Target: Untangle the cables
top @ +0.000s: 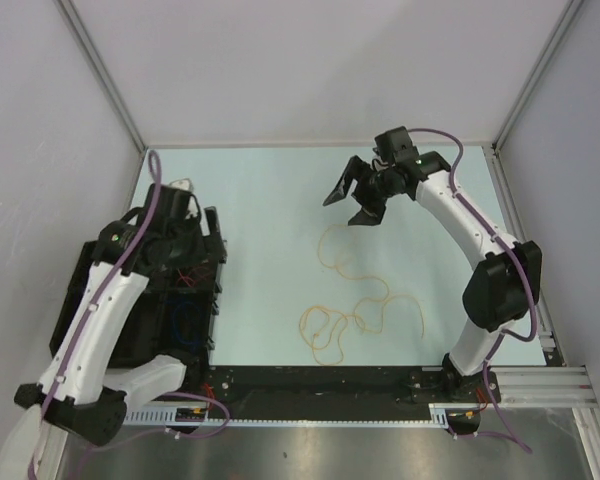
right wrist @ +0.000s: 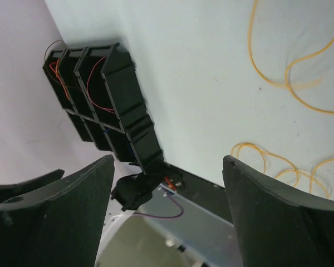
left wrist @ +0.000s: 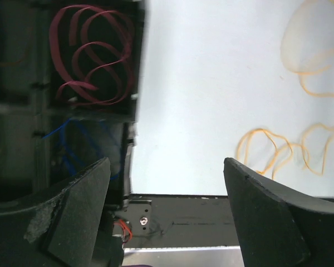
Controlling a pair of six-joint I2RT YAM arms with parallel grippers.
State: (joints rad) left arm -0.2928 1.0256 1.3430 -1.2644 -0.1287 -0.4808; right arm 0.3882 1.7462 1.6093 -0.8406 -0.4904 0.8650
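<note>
The pale counter (top: 260,200) is filling the middle of the top view, with grey walls closing it in on the left, right and far sides. A black tray (top: 216,290) with several compartments is sitting at the counter's left side, toward the near edge.

The left arm (top: 100,320) is reaching over this tray, and the left jaws are standing wide apart above its far end with nothing between them. The right arm (top: 460,215) is curving up the right side of the counter. The right jaws are hanging spread open over the far part of the counter, also holding nothing.

The yellow-orange cable (top: 352,312) is lying loose on the bare counter between the two arms. It is trailing in thin curly loops from just near of the right jaws down toward the near edge, apart from the tray and touched by neither arm.

The red cable (left wrist: 94,58) is resting coiled in one compartment of the tray. The dark blue cable (left wrist: 78,147) is lying in the next compartment on the near side, dim in the shadow.
</note>
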